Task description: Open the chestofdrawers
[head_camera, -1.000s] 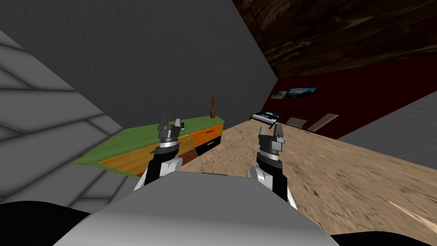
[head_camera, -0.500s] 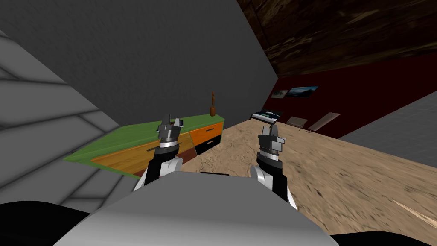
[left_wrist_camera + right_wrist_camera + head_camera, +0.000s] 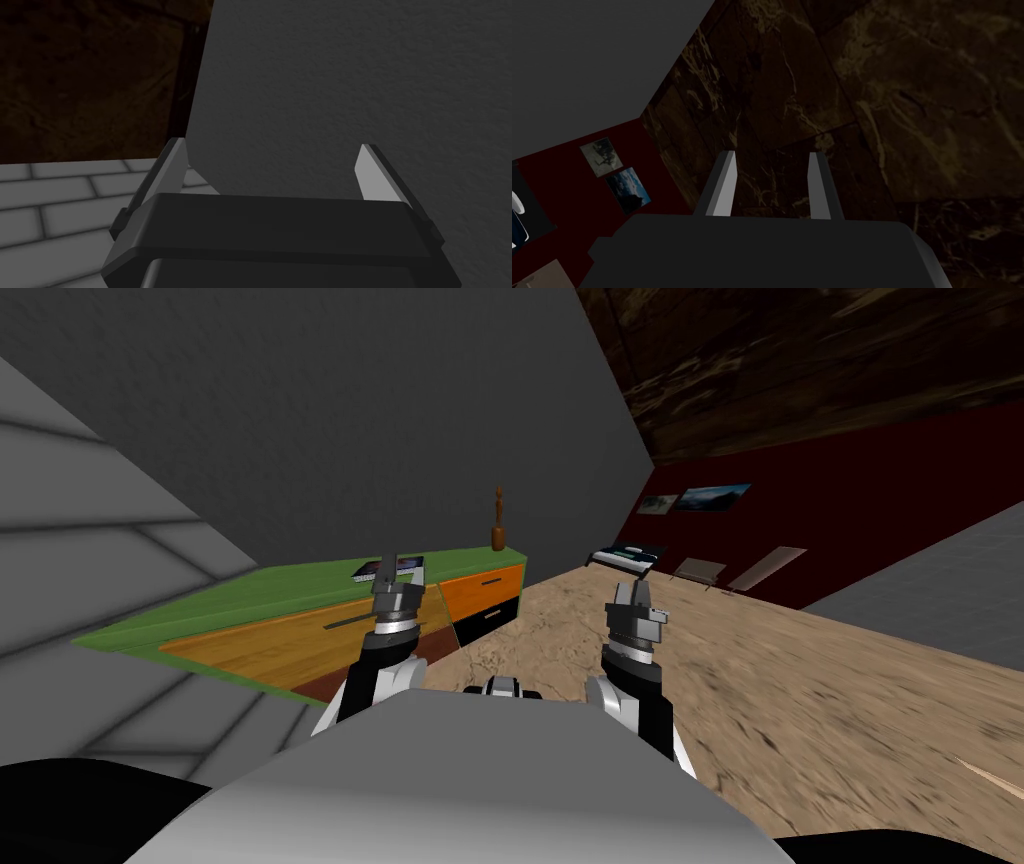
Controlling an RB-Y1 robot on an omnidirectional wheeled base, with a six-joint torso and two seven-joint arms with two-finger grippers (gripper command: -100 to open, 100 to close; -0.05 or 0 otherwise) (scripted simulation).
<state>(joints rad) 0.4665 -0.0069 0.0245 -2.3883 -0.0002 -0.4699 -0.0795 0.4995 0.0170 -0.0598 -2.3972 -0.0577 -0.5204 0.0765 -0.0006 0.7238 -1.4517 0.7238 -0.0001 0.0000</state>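
The chest of drawers (image 3: 250,598) runs along the grey wall to my left. It has a green top, orange fronts and a dark lower drawer (image 3: 490,616). A dark bar handle (image 3: 350,620) crosses the near orange front. My left gripper (image 3: 398,575) (image 3: 272,150) hovers in front of the chest's top edge, beside that handle, open and empty. My right gripper (image 3: 636,588) (image 3: 772,157) is raised over the floor to the right, away from the chest. Its fingers stand a narrower gap apart with nothing between them.
A brown vase (image 3: 498,533) stands on the chest's far end, and flat items (image 3: 385,568) lie on its top behind my left gripper. Sandy floor (image 3: 800,688) stretches to the right. At the dark red far wall stand a low piece of furniture (image 3: 625,556) and leaning boards (image 3: 765,568).
The whole head view has shifted: I have moved nearer the chest, which now looks larger and reaches further left. The flat items on its top have come into view. Both arms keep their pose.
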